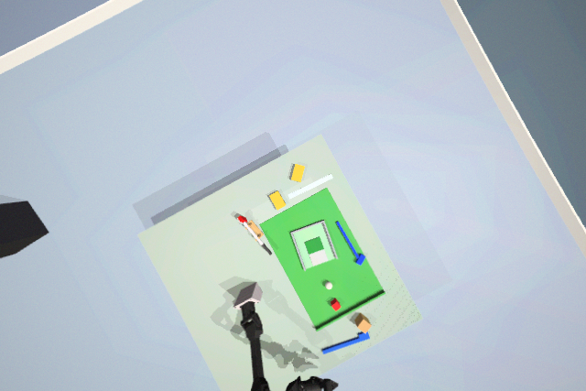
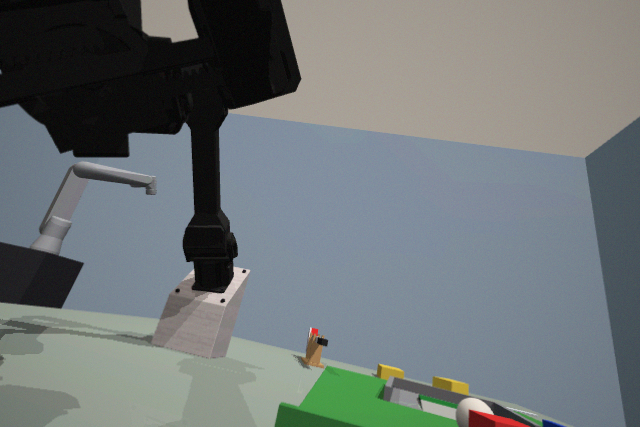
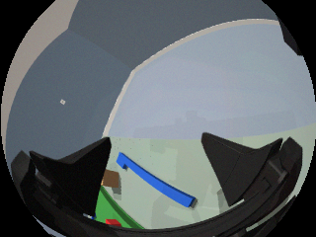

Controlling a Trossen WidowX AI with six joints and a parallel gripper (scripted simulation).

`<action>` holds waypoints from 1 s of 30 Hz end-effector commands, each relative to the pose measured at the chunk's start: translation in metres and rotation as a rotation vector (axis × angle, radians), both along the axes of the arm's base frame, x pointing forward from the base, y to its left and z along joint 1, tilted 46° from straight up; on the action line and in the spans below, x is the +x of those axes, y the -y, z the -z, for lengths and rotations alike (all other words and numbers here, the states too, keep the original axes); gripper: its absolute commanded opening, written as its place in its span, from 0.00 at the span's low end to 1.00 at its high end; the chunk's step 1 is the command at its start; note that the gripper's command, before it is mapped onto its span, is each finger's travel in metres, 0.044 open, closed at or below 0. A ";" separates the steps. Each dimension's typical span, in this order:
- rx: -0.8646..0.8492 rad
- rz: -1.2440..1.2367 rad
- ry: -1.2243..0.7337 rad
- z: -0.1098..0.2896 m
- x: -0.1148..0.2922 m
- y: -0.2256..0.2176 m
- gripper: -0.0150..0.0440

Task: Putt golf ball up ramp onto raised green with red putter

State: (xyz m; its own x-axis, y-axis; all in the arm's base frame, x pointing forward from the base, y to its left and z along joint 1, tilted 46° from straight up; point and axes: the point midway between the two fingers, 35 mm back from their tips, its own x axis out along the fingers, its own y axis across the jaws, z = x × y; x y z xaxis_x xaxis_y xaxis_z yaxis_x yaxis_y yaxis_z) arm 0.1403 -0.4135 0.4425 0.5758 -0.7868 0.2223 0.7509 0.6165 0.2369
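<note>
The red putter [image 1: 253,233] [image 2: 317,341] rests on a tan stand at the left edge of the green mat [image 1: 350,277] [image 2: 341,397] [image 3: 111,212], red head to the far end. The white golf ball [image 1: 328,285] [image 2: 471,407] lies on the mat below the raised green [image 1: 314,245], next to a small red block [image 1: 335,303] [image 2: 488,419] [image 3: 114,223]. My gripper [image 3: 157,140] is open and empty. It hangs high over the near corner of the board, far from the red putter, above a blue putter [image 1: 344,343] [image 3: 158,185] and its tan stand [image 1: 363,321] [image 3: 113,181].
A second blue putter [image 1: 349,241] lies on the mat's right side. Two yellow blocks [image 1: 297,172] [image 1: 276,200] [image 2: 390,371] [image 2: 450,385] and a white bar [image 1: 309,186] lie beyond the mat. The arm's grey pedestal [image 1: 247,294] [image 2: 204,313] stands left of the mat.
</note>
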 end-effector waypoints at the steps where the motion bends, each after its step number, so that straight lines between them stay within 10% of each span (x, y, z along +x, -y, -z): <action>1: 0.055 -0.054 -0.065 0.031 0.043 -0.002 1.00; 30: 0.190 -0.637 -0.965 0.307 0.302 -0.212 1.00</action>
